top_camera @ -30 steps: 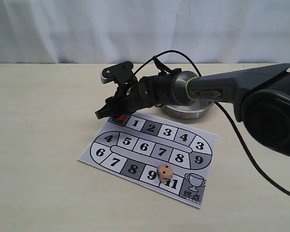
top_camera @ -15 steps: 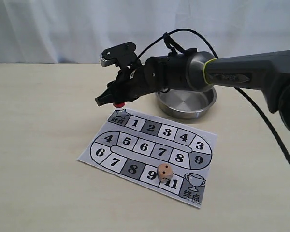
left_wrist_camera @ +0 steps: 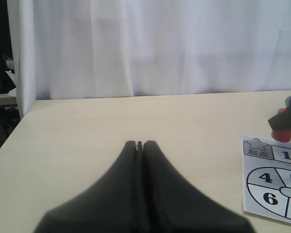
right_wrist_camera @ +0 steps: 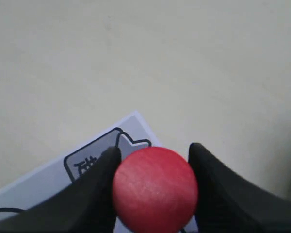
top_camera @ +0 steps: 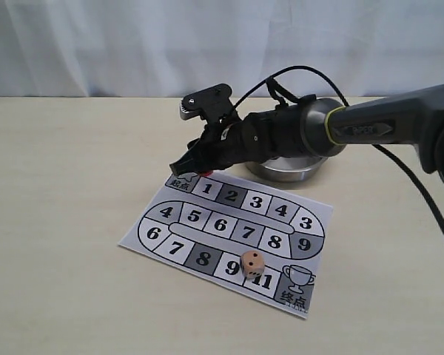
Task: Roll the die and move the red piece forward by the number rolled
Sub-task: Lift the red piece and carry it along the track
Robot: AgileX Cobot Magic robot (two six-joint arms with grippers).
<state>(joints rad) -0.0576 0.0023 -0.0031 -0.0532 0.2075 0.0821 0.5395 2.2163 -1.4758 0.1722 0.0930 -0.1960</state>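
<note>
My right gripper (top_camera: 189,167) is shut on the red piece (top_camera: 201,173), holding it just over the far edge of square 1 on the paper board (top_camera: 229,237). From the right wrist view the piece (right_wrist_camera: 155,187) is a round red top pinched between both black fingers (right_wrist_camera: 99,179), with the start square beside it. The left wrist view shows the red piece (left_wrist_camera: 282,133) just above the board (left_wrist_camera: 271,170). The tan die (top_camera: 252,262) rests on the board between squares 9 and 11. My left gripper (left_wrist_camera: 139,144) is shut and empty, well above bare table.
A shallow steel bowl (top_camera: 285,168) stands behind the board, partly hidden by the right arm. A black cable loops above that arm. A white curtain closes off the back of the tan table (top_camera: 66,185).
The right gripper first lifted the red piece off the start corner, then carried it to the right and slightly down. The die and left gripper have not moved.
</note>
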